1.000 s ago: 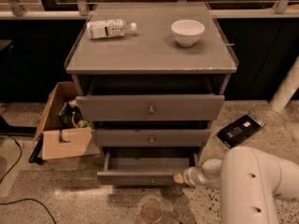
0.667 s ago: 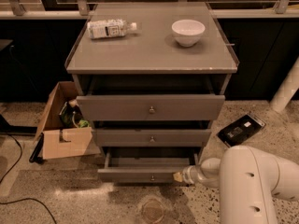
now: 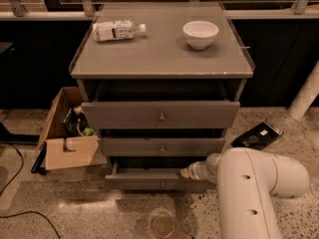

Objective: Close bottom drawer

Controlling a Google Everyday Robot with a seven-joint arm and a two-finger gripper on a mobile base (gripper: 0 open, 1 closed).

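Bottom drawer (image 3: 144,179), a shallow grey box with a slim flat front and small round metal knob (image 3: 162,185), juts from the matte grey cabinet's (image 3: 159,63) base. It lies at 9 o'clock of the gripper (image 3: 186,173), which sits at its front rim; how wide the gripper stands cannot be told.

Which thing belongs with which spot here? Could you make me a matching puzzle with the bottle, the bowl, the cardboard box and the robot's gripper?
Things:
1. bottle
2. bowl
3. cardboard box
4. gripper

Places:
A. on the floor, left of the cabinet
B. at the front edge of the pulled-out bottom drawer
C. upright on the cabinet top, right side
D. lying on its side on the cabinet top, left side

Pairs: 1-D, 2-C, 3-A, 4-B
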